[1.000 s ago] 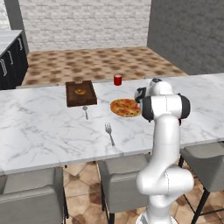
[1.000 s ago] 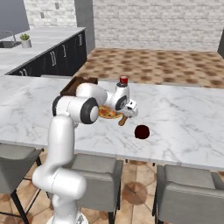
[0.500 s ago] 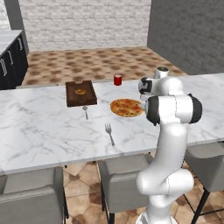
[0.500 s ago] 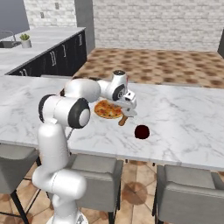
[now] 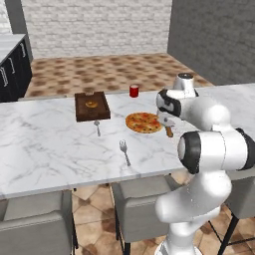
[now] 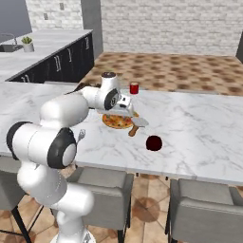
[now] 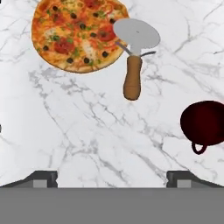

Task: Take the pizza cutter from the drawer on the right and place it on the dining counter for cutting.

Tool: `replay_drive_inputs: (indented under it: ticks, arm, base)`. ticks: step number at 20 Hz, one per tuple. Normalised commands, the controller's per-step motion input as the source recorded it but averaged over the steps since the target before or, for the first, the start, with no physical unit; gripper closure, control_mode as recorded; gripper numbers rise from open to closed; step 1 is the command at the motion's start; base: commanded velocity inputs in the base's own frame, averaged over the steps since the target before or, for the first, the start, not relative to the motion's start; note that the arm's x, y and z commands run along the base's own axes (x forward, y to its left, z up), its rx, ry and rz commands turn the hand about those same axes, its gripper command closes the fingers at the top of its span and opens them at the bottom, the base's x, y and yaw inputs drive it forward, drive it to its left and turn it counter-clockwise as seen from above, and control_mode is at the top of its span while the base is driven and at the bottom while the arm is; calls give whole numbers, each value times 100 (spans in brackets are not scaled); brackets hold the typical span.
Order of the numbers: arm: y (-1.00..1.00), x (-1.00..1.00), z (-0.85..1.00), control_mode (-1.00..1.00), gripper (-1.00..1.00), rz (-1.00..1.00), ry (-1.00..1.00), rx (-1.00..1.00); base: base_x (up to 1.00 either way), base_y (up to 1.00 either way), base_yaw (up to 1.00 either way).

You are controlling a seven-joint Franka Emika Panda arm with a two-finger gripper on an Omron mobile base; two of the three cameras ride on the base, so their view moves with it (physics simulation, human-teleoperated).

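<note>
The pizza cutter (image 7: 133, 57) lay on the dining counter (image 7: 87, 131), wheel against the pizza (image 7: 76, 35). The gripper (image 7: 111, 179) hung above it, jaws released; placing looked done, only withdrawal remaining.

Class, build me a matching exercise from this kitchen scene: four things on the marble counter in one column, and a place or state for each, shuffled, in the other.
Things:
1. pizza cutter
2. pizza
3. dark red mug
4. red cup

Places or states:
A. near the counter's far edge
B. lying free, wheel over the pizza's rim
C. flat, beside the wooden tray
D. alone, on the cutter's far side from the pizza

Pairs: 1-B, 2-C, 3-D, 4-A
</note>
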Motion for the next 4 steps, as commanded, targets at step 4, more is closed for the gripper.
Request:
replay_drive_inputs:
  ticks: [4]
  arm:
    - [28,-100,50,-100,-100,3,-3,0]
  base:
    - [0,0,0]
